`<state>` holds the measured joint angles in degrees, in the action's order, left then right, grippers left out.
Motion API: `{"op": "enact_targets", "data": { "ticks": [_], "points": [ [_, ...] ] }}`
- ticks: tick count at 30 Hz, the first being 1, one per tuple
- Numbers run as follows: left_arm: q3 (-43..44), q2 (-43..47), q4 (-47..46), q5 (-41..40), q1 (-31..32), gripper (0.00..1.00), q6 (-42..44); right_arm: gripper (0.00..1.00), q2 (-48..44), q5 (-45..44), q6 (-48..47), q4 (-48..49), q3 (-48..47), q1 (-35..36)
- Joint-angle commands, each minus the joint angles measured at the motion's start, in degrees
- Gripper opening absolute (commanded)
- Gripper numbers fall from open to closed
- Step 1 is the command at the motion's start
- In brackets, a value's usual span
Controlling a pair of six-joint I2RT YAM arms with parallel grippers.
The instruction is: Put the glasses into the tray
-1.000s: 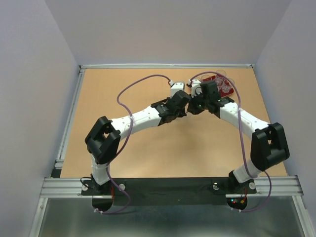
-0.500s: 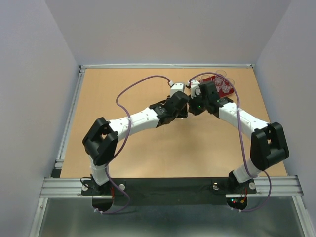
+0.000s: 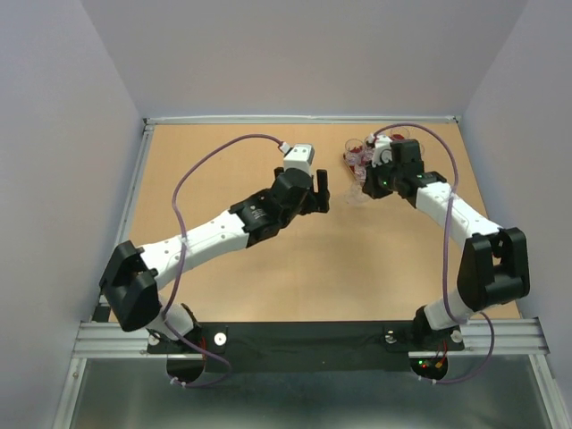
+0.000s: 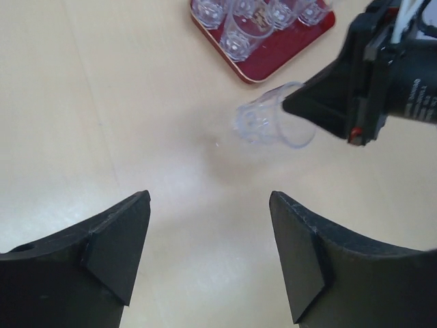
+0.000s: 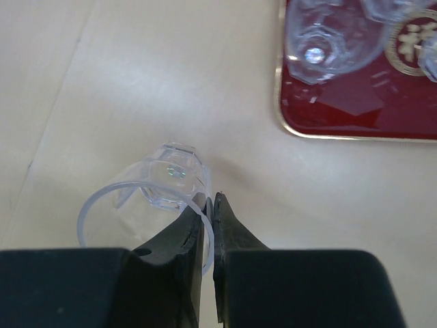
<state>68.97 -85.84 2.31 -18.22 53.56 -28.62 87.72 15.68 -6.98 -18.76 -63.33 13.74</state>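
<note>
Two-armed, reached over tan table [image 3: 268,268] from its near edge. Showed dark-red tray [image 5: 341,109] at table's far right, with about five glasses [image 4: 239,37] upright inside, exact count uncertain through overlap and glare. Hovered left gripper [image 4: 208,225] above bare wood short of tray, fingers spread wide apart. Pinched rim of one more glass [image 5: 171,178] between closed fingers of right gripper [image 5: 210,212], tilted onto its side, faceted base pointing away from those fingers, outside tray and just beside its near corner.
</note>
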Motion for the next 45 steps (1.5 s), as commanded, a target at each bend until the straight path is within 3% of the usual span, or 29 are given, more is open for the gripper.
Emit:
{"op": "enact_targets", "data": {
  "ticks": [1, 6, 13, 18, 22, 45],
  "points": [
    [-2.9, 8.6, -1.9, -7.4, -0.1, 0.87, 8.7, 0.01, -3.0, -0.8, 3.3, 5.1, 0.5, -4.9],
    [-5.2, 16.0, 2.2, -15.3, -2.3, 0.99, 16.7, 0.00, -5.5, -7.8, 9.2, 12.1, 4.3, -8.8],
    [-12.3, 28.4, 3.8, -17.9, -9.7, 0.99, 27.2, 0.00, -2.7, -21.0, 18.0, 16.9, 5.2, -10.0],
    [-19.7, 34.9, 0.9, -21.9, -11.2, 0.99, 30.8, 0.01, -0.9, -23.2, 19.0, 21.0, 5.5, -10.4],
    [-25.3, 39.9, -2.0, -19.1, -11.3, 0.99, 30.8, 0.01, 1.3, -23.3, 19.7, 23.2, 4.5, -10.7],
    [-26.1, 43.5, -2.0, -19.8, -13.3, 0.99, 30.6, 0.02, 17.7, -24.0, 21.5, 24.3, -8.9, -12.0]
  ]
}}
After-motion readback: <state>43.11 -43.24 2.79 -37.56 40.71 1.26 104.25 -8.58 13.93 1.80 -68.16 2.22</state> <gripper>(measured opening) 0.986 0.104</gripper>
